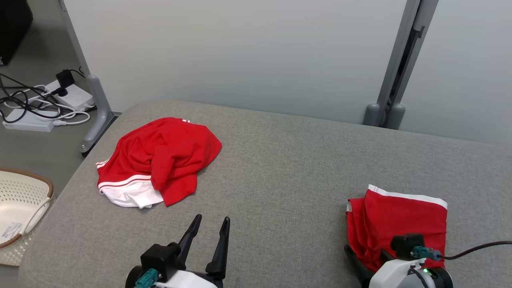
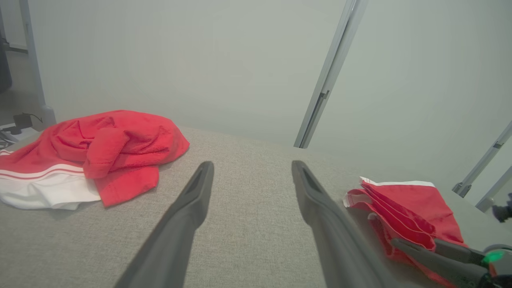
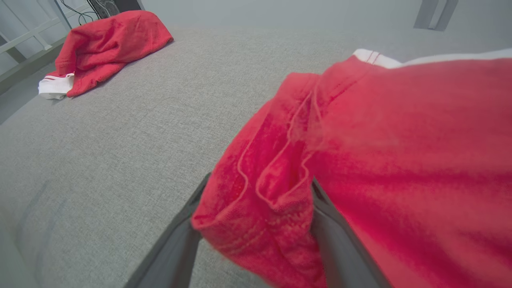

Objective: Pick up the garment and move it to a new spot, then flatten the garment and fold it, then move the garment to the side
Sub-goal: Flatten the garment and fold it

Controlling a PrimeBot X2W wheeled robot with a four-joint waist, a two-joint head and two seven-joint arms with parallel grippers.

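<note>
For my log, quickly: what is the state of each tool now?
Left tool: open, empty.
Right tool: open, folded red fabric garment between its fingers.

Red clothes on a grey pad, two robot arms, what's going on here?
The robot's right hand is open around an edge of the folded red garment. Its left hand hovers open and empty over the grey surface. A crumpled red garment lies at the far left.

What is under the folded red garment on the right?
The folded garment lies on the grey fabric surface, which shows all around it. The open right pincer straddles its near fold. Anything beneath the cloth itself is covered.
</note>
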